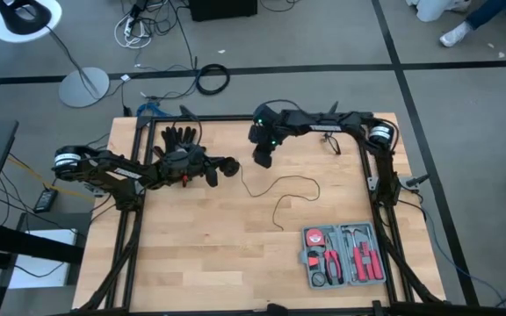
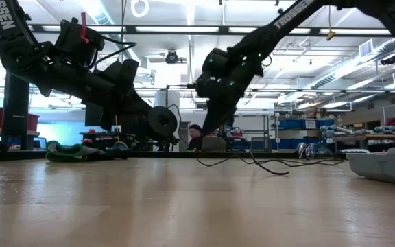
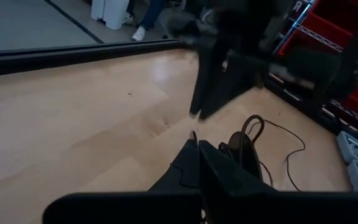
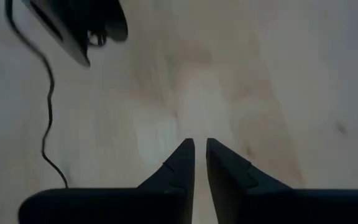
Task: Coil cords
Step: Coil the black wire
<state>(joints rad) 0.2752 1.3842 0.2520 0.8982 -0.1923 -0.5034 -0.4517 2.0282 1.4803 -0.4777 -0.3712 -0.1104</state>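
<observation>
The right tool [image 4: 200, 163], fingers a narrow slit apart and empty, hangs above the tabletop [image 1: 191, 254] near its far edge; the left tool [image 1: 227, 166] is closed beside the round black disc [image 1: 229, 165] ending the cord [image 1: 281, 195]. The wire trails loose across the boards, so coiling looks barely begun. Only the low view shows the disc lifted clear of the tabletop.
</observation>
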